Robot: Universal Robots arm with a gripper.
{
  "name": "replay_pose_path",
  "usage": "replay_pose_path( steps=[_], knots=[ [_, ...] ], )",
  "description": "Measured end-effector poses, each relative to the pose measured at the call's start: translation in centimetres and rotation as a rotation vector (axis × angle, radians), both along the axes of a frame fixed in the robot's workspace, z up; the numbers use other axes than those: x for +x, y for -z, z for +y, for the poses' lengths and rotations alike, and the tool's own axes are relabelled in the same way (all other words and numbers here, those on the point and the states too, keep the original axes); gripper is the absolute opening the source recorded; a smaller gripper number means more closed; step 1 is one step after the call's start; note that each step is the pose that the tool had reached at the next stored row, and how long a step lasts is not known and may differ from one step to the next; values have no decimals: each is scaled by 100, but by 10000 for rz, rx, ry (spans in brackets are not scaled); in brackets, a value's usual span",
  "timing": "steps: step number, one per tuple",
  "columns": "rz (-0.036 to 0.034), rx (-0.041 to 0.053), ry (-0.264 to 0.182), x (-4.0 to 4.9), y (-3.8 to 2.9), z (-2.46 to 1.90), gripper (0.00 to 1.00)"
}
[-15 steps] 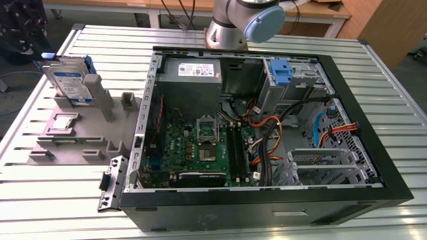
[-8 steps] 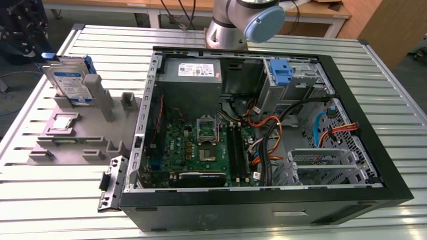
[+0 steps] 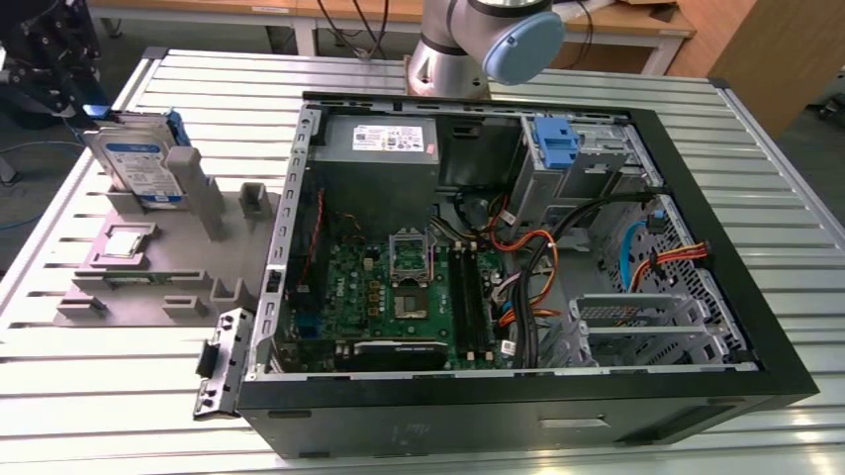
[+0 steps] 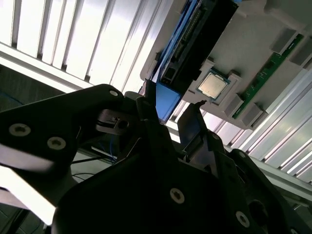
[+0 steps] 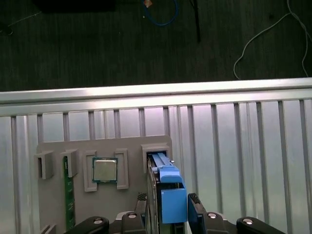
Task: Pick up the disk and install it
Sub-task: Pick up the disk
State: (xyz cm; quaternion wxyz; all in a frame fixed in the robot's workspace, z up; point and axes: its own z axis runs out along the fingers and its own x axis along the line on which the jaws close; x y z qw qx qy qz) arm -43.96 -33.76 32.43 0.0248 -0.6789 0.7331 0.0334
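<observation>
One slatted metal table, disk upright in grey holder, dark carpet

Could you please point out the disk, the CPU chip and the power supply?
disk (image 3: 139,168): exterior view, white-and-blue label.
CPU chip (image 5: 104,170): first wrist view, metal lid.
power supply (image 3: 392,137): exterior view, white sticker.

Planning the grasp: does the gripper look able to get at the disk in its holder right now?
Likely yes: the open gripper straddles one end of the upright disk, and nothing stands between them.

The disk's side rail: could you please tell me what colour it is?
Blue. The rail shows best in the first wrist view.
</observation>
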Motion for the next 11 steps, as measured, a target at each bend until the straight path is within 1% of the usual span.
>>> replay_pose_path(
  steps=[3,8,10,11],
  knots=[
    [0,0,0,2,35,0,45],
    [0,0,-2,2,120,1,45],
    [0,3,0,2,145,7,45],
    [0,3,0,2,147,15,45]
  ],
)
